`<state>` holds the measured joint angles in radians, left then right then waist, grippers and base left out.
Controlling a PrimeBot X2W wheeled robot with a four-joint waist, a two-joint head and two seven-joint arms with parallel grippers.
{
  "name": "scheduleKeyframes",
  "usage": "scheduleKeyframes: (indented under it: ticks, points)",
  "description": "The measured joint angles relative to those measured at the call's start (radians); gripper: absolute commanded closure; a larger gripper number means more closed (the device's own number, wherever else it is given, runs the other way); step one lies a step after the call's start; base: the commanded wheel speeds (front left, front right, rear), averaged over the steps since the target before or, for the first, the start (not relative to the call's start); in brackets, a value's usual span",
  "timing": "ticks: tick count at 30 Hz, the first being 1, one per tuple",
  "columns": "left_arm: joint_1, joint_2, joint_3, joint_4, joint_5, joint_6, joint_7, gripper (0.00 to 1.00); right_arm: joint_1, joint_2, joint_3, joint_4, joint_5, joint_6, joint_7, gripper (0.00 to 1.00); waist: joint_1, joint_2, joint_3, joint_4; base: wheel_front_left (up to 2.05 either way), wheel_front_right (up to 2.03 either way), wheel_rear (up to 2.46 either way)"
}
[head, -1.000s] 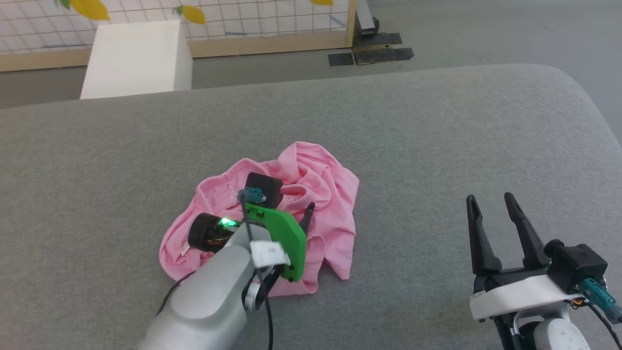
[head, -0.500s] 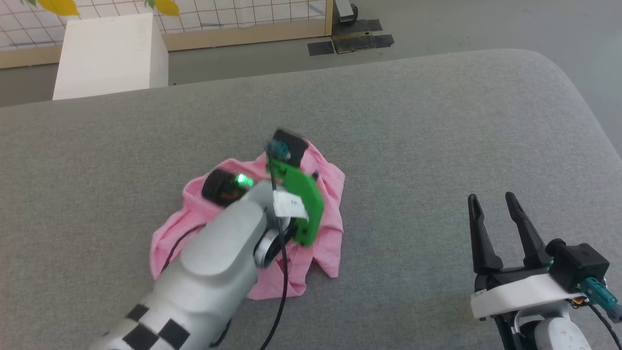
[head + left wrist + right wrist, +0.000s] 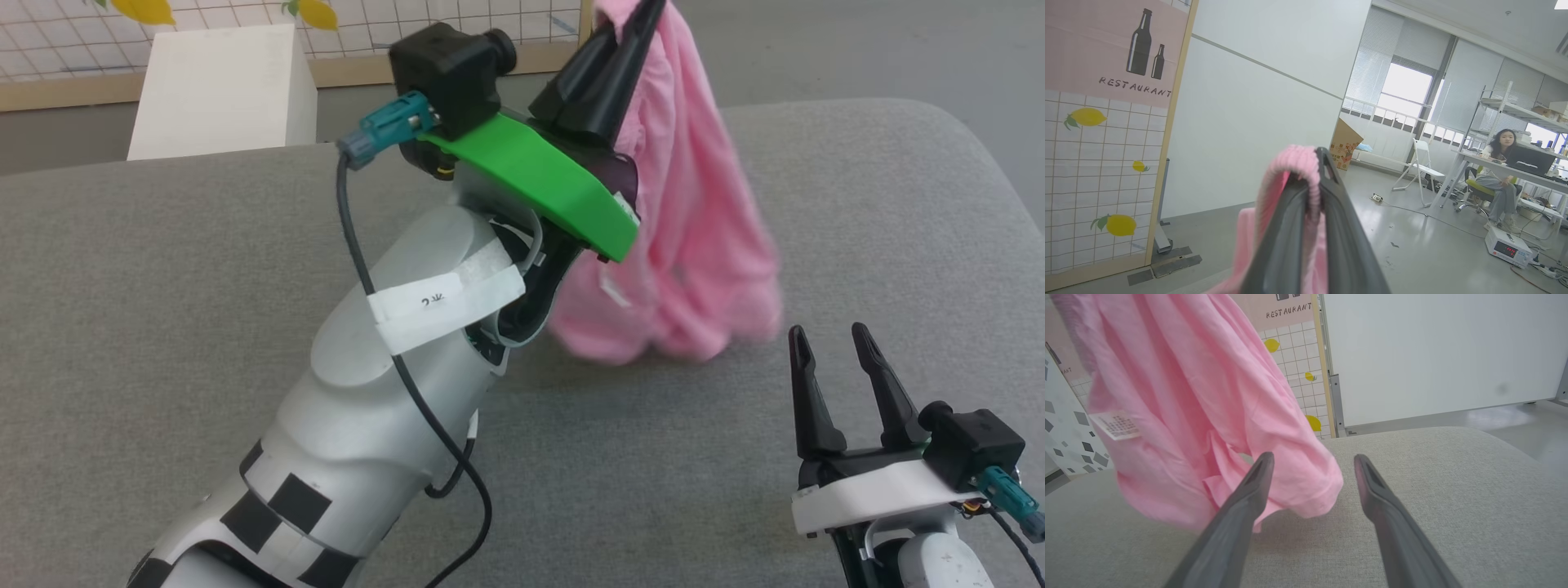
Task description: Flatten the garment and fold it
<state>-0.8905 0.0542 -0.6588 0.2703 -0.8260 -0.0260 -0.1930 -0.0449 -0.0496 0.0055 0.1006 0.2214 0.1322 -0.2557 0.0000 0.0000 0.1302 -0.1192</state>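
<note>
The garment (image 3: 694,237), light pink shorts, hangs in the air above the grey surface, bunched in long folds. My left gripper (image 3: 633,16) is raised high at the top of the head view and is shut on its gathered waistband (image 3: 1300,163). A small white label (image 3: 1116,424) shows on the hanging cloth. My right gripper (image 3: 833,351) rests low at the right, open and holding nothing, just right of the garment's lower edge. In the right wrist view the cloth (image 3: 1200,396) hangs ahead and left of my right gripper (image 3: 1312,461).
The grey padded surface (image 3: 857,204) has a rounded far right corner. A white box (image 3: 220,90) stands behind its far edge, before a tiled panel with lemons (image 3: 1098,183). A person (image 3: 1500,175) sits at a desk across the room.
My left gripper shut on the garment lying on the surface and lifted it high and to the right. The right gripper stayed put. The head camera shifted slightly.
</note>
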Motion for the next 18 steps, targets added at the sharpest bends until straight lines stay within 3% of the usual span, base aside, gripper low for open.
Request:
scheduleKeyframes:
  ticks: [5,12,16,17,18]
  points:
    - [0.041,0.024,0.03,-0.002,-0.017,0.079,0.007,1.0,0.0,0.0,0.006,0.0,0.0,0.0,0.0,0.0,0.0,0.0,-0.003,0.016,0.0,0.0,0.0]
    - [0.312,0.192,0.066,0.144,-0.04,0.219,0.088,1.0,0.0,0.0,0.007,-0.006,0.0,0.0,0.0,0.0,0.0,0.0,0.01,0.02,0.0,0.0,0.0]
    - [0.389,0.225,0.097,0.22,-0.082,0.244,0.091,1.0,0.0,0.0,-0.001,-0.007,0.0,0.0,0.0,0.0,0.0,0.0,0.023,0.027,0.0,0.0,0.0]
    - [0.395,0.228,0.1,0.233,-0.084,0.245,0.088,0.65,0.0,0.0,-0.001,-0.007,0.0,0.0,0.0,0.0,0.0,0.0,0.026,0.029,0.0,0.0,0.0]
    - [0.4,0.229,0.102,0.244,-0.085,0.244,0.078,0.0,0.0,0.0,-0.001,-0.007,0.0,0.0,0.0,0.0,0.0,0.0,0.028,0.031,0.0,0.0,0.0]
